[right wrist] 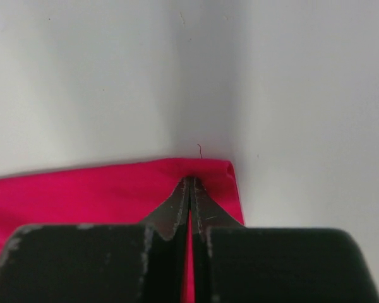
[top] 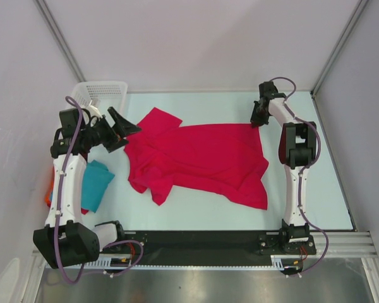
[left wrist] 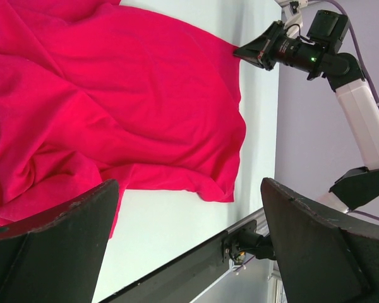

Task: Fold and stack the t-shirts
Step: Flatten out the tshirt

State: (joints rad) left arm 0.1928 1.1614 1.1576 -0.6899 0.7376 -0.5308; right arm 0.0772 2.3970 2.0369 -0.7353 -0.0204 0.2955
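Step in hand (my reading): flattening the large crimson-pink cloth t-shirt before any fold is made. It lies across the middle of the pale table. It is rumpled, with its left part bunched toward the left edge and one lower corner trailing toward the near edge.

Right gripper: jaws pressed flat together on the shirt corner that points at the far right corner of the table. The wrist view shows cloth pinched at the tips (a thin bite, right at the hem).

Left gripper: jaws spread wide and holding nothing. It hovers over the bunched left end, close by the white plastic mesh basket in the far left corner.

Other shirts: a small teal cloth t-shirt lies at the left edge under the left arm, with a sliver of orange cloth t-shirt beside it. I cannot tell whether either is folded.

Notes for doing it well:
- The bite is shallow, so pull slowly and low over the table, or the hem may slip out.
- Bring the left gripper down on the bunched end first (collar or sleeve, I cannot tell which). With that end held, the right's pull should tension the cloth rather than drag the whole shirt.
- Pull in line with the far edge, so the hem comes out straight.
- The trailing near corner will likely need its own tug afterwards.
- Keep the left end clear of the basket, where it could snag.
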